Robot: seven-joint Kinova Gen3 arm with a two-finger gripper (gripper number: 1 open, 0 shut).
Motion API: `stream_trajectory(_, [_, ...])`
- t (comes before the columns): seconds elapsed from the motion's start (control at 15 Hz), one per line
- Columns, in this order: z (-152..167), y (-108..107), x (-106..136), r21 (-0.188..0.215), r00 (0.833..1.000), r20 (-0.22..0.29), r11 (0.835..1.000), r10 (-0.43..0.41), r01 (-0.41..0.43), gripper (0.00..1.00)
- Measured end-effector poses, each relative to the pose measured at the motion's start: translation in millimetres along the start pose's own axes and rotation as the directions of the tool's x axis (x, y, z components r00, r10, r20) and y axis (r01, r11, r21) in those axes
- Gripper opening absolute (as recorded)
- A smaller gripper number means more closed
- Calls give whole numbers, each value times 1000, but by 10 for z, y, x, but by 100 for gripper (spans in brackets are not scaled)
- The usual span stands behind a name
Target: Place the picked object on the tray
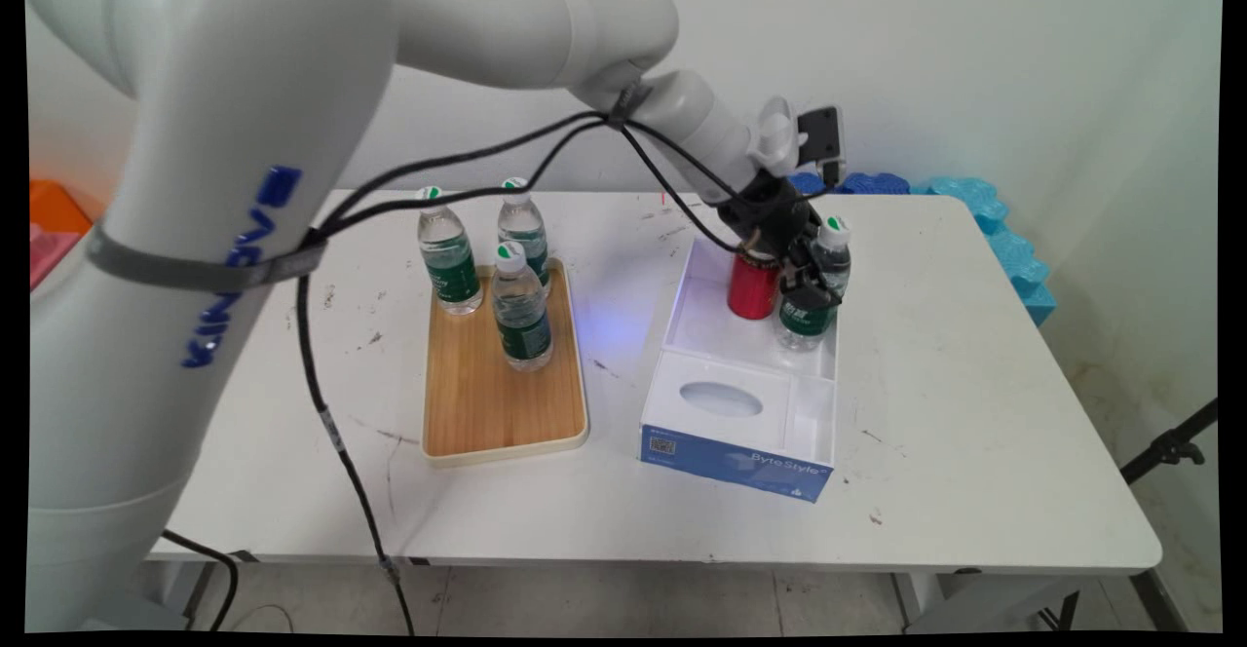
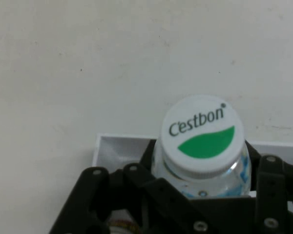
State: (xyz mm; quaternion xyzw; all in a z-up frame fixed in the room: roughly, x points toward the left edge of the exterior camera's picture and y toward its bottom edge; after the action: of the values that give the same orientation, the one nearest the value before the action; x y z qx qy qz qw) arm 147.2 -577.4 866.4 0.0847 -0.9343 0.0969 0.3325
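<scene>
- Our tool (image 1: 813, 277) is clenched around a water bottle (image 1: 816, 288) at about the middle of its body, well below its white cap, which reads "C'estbon" in the hand view; the bottle (image 2: 202, 146) sits between the tool's black links there.
- The bottle stands upright inside the white box (image 1: 750, 374), in the open compartment at the far end, at its right wall.
- Touching or just beside the tool on its left is a red can (image 1: 752, 286) in that same compartment.
- We judge that a good hold here means keeping the bottle upright and giving the can and the box wall room, since both crowd the tool.
- Well to the tool's left, three more bottles (image 1: 521, 306) stand on a wooden tray (image 1: 487, 413) on the table (image 1: 974, 413).
- We cannot see the fingertips themselves, nor whether the bottle's base rests on the box floor; the can's top is hidden behind the tool.
</scene>
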Motion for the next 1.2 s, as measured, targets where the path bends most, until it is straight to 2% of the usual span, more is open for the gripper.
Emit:
stream_trajectory(0.27, [-465,64,113,18,999,-45,1000,-10,11,0])
stream_trajectory(0.4, [-813,152,150,27,997,-77,999,-16,18,0])
stream_trajectory(0.67, [-1298,325,45,31,994,-109,999,-29,33,0])
stream_trajectory(0.93, [-1858,623,-333,17,992,-116,998,-58,61,0])
stream_trajectory(1.2, [-2370,949,-829,0,991,-100,996,-93,93,0])
